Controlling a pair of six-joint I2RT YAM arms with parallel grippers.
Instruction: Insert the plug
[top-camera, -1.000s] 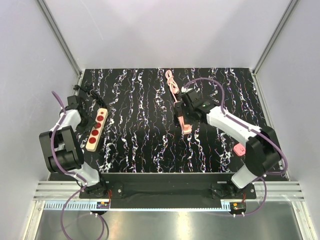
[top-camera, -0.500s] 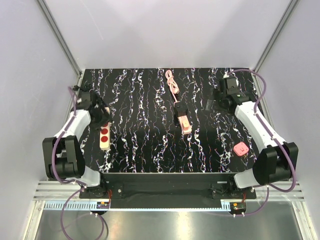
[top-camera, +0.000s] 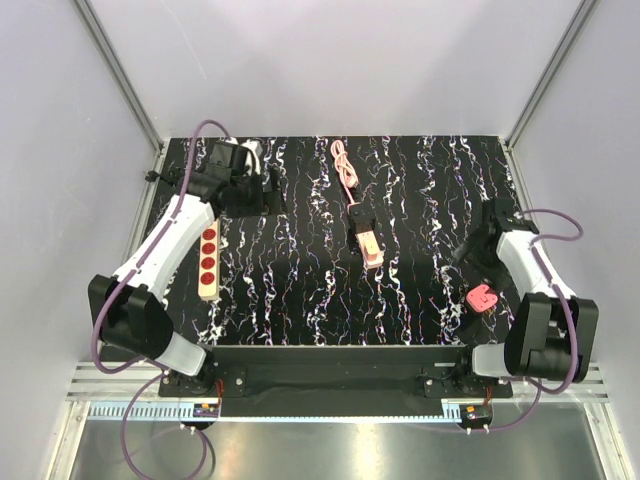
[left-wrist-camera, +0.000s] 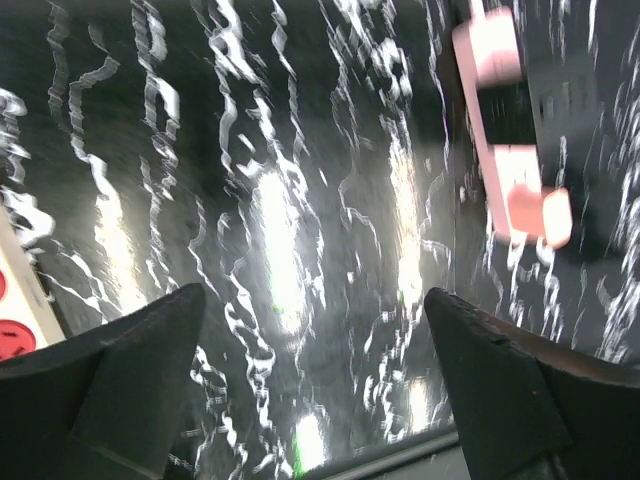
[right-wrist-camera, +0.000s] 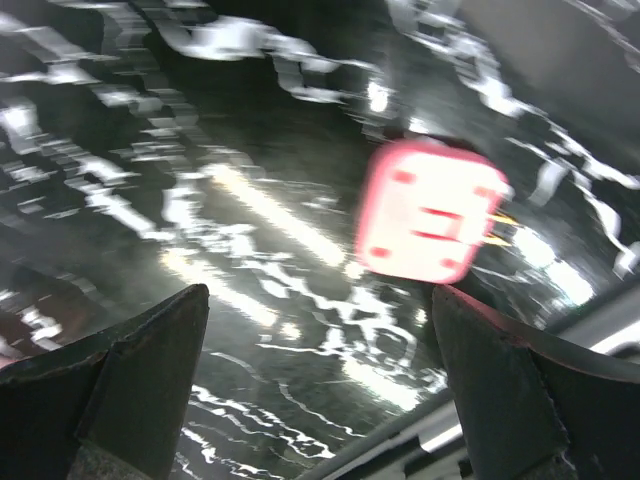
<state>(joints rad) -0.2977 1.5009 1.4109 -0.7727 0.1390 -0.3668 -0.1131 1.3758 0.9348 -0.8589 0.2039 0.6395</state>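
Top external view first: the plug (top-camera: 483, 298) lies flat on the table (top-camera: 300, 290) close to the right edge, toward the near right corner, on its own and touching nothing. Right tool (top-camera: 468, 245) hangs just beyond it, further from the near edge, but from up here it's a dark shape and you can't read the fingers. Right wrist view settles it: right tool (right-wrist-camera: 318, 295) is spread wide with only marbled table between the tips, and the plug (right-wrist-camera: 432, 210) sits beyond them, off to the right side of the gap. It's badly blurred, a pale pink square with a few redder marks on its face and what look like metal prongs poking from one side; no finer detail comes through. Over on the other side, the left tool (top-camera: 258, 188) is up near the far left corner, partly lost against its own arm. Left wrist view shows the left tool (left-wrist-camera: 312, 300) splayed as well, gripping nothing. The beige strip (top-camera: 207, 263) with red sockets lies along the left edge, and only a sliver of it (left-wrist-camera: 15, 300) makes the wrist picture. The pink power strip (top-camera: 370, 245) rests mid-table, cord (top-camera: 346, 172) trailing toward the far edge; in the wrist view the strip (left-wrist-camera: 515, 175) is smeared, with a dark patch across it I can't identify.
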